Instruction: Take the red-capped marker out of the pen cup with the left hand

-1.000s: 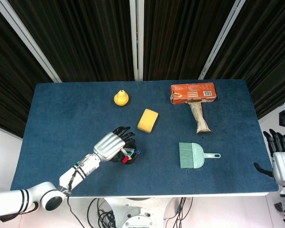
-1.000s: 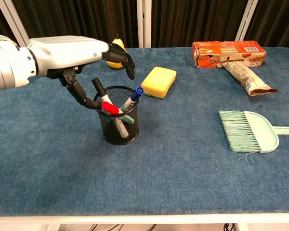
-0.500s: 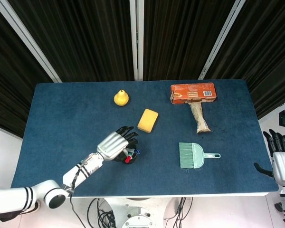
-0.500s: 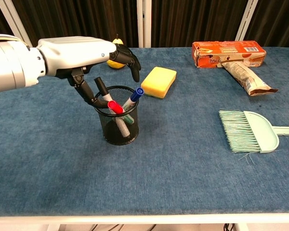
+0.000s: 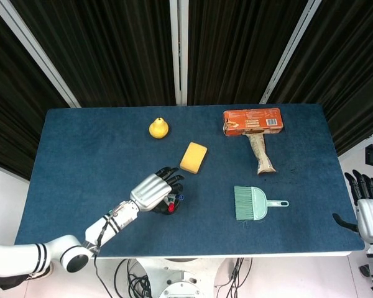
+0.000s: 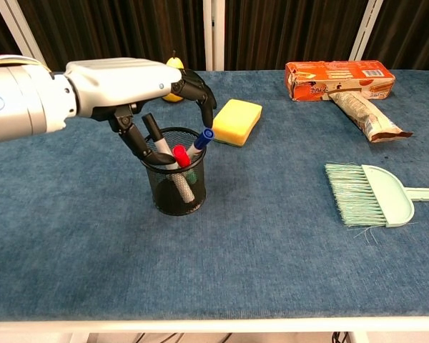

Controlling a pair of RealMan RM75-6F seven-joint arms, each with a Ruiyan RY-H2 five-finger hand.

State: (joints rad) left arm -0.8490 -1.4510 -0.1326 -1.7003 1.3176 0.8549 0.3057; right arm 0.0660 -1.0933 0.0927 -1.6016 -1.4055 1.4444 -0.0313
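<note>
the left hand hangs over the black mesh pen cup, which stands on the blue counter near its front edge. the fingers are spread and curved down, one set arching past the far rim of the cup, another reaching down at the near-left rim beside the pens; they clamp on nothing that shows. the red-capped marker is in the cup, leaning, its red cap poking above the rim between a black-capped marker and a blue-capped marker. from the head view the hand covers most of the cup, with only the red cap and a bit of blue showing.

the right hand sits off the counter's right edge, fingers apart and holding nothing.

further back lie a yellow sponge, a pear, an orange box and a wrapped packet touching it. a green brush lies to the right.
</note>
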